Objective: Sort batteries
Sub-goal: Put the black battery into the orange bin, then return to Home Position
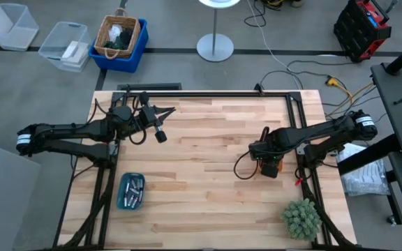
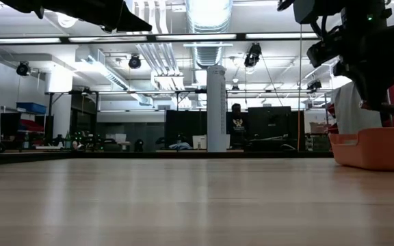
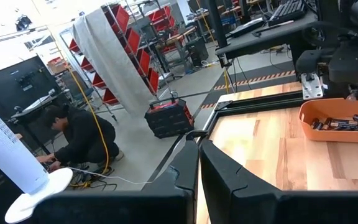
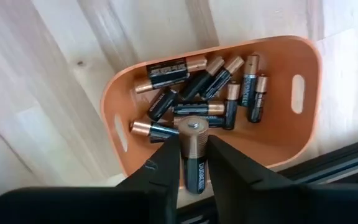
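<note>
My right gripper (image 4: 194,163) hangs over the orange tray (image 4: 303,59) near the table's right edge, shut on one black-and-copper battery (image 4: 193,146). Several more black-and-copper batteries (image 4: 219,93) lie loose on the tray's floor. The high view shows a teal tray (image 1: 131,191) at the near left with several silvery batteries (image 1: 134,187) in it. My left gripper (image 3: 197,163) is shut on nothing, held high above the table's far left part (image 1: 163,111). My right gripper pinches the battery's black body (image 4: 195,174) between its two fingers. The fingers come from above, pointing down, and the battery lies across them. Its copper end (image 4: 193,132) tilts up toward the wrist camera. The battery is lifted clear of those below.
A small green plant (image 1: 301,217) stands at the near right corner. A black frame rail (image 1: 208,93) runs along the table's far edge. Bare wood (image 1: 201,174) lies between the two trays. A person crouches on the floor beyond the table (image 3: 79,140).
</note>
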{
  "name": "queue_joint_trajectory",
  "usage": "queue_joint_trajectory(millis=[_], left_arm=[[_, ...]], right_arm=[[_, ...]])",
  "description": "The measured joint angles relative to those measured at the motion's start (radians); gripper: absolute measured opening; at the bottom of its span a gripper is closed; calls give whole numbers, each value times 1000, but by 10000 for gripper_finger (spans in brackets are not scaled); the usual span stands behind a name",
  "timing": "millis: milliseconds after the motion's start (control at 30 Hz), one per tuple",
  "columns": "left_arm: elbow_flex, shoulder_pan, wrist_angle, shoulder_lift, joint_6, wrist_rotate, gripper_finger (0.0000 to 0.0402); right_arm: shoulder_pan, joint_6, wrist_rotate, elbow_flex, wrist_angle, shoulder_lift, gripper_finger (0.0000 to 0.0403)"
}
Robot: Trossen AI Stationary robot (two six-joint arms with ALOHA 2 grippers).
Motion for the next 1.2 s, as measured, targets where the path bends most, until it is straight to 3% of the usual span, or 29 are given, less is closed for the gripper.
queue_joint_trajectory(millis=[200,567,667,900,1100,1200], left_arm=[[0,0,0,0,0,0,0],[0,0,0,0,0,0,0],[0,0,0,0,0,1,0],[0,-2,16,0,-5,18,0],[0,-7,79,0,-45,220,0],[1,-26,94,-2,-88,252,0]], right_arm=[[0,1,15,0,-1,0,92],[0,3,16,0,6,-2,46],[2,11,60,0,55,-9,35],[6,-172,198,-32,480,-36,20],[6,-450,198,-101,939,-36,11],[6,-579,196,-148,1152,-36,10]])
